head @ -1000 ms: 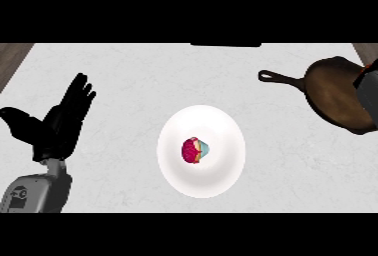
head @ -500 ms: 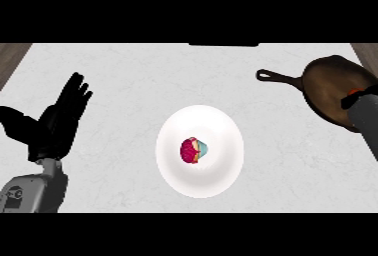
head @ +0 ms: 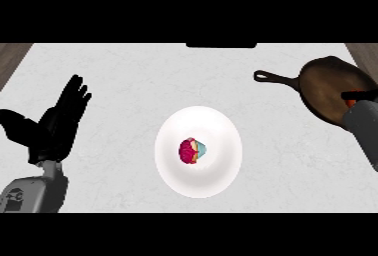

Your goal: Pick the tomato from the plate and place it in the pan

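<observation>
Light grey marbled counter top [head: 133, 75] fills the view and carries everything. Round white plate [head: 215, 176] sits mid-counter, between the two arms, so either hand could likely get at it. Dark brown cast-iron pan [head: 323, 89] lies at the far right, well apart from the plate, its handle pointing left toward the counter's middle. As the drop target it sits on the right arm's side, so I judge the right arm to be the working one. Black left hand [head: 55, 126] is at the left edge on its grey left forearm [head: 33, 192]. It is released, fingers straight and pointing up, thumb spread to the side, holding and touching nothing, just resting well away from the plate. Grey right forearm [head: 363, 127] comes in from the right edge and overlaps the pan's near rim. The right hand at its end can hardly be made out against the dark pan, but it has the orange-red tomato at its fingers. Small cupcake, with a red-magenta top and a pale teal liner, lies near the plate's centre, untouched. The pick is done.
</observation>
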Tool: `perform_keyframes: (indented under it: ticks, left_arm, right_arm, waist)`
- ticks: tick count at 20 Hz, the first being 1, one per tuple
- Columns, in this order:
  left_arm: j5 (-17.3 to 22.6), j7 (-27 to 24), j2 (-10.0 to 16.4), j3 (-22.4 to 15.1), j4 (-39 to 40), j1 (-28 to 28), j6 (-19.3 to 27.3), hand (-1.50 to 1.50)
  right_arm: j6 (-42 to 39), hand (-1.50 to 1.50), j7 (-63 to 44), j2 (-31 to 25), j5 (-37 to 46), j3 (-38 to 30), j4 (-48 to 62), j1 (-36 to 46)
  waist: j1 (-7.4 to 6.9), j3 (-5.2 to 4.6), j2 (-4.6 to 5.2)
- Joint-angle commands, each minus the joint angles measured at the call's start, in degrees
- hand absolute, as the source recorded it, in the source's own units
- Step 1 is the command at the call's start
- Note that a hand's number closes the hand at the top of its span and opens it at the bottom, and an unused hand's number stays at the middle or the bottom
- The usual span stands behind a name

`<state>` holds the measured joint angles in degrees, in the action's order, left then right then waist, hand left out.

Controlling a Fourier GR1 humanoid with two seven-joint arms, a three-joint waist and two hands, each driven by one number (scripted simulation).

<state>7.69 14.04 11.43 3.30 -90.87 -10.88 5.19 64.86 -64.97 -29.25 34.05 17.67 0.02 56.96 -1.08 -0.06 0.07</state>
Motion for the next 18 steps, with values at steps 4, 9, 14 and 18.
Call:
perform_keyframes:
  ticks: [4,9,14,18]
  left_arm:
    - [-0.7,-0.2,-0.8,0.2,0.5,0.6,1.4,0.00]
    - [0.0,0.0,1.2,2.2,0.2,3.4,0.6,0.00]
    - [0.1,0.5,1.0,2.6,0.5,3.2,1.0,0.00]
    - [-0.6,-0.1,0.2,1.5,-0.1,3.8,1.2,0.00]
  right_arm:
    - [20.4,-1.50,-9.8,2.8,-0.4,-0.5,-0.1,2.9]
    - [20.6,-1.50,-9.7,5.0,1.8,1.3,-3.2,5.2]
    - [20.8,-1.50,-10.3,11.0,4.3,2.3,-5.4,6.4]
    - [20.9,-1.50,-11.4,13.9,6.5,2.9,-3.5,7.6]
  waist:
    - [2.45,-0.23,-1.22]
    - [3.93,-0.37,-2.58]
    - [5.25,-0.33,-2.84]
    - [5.73,-0.38,-2.92]
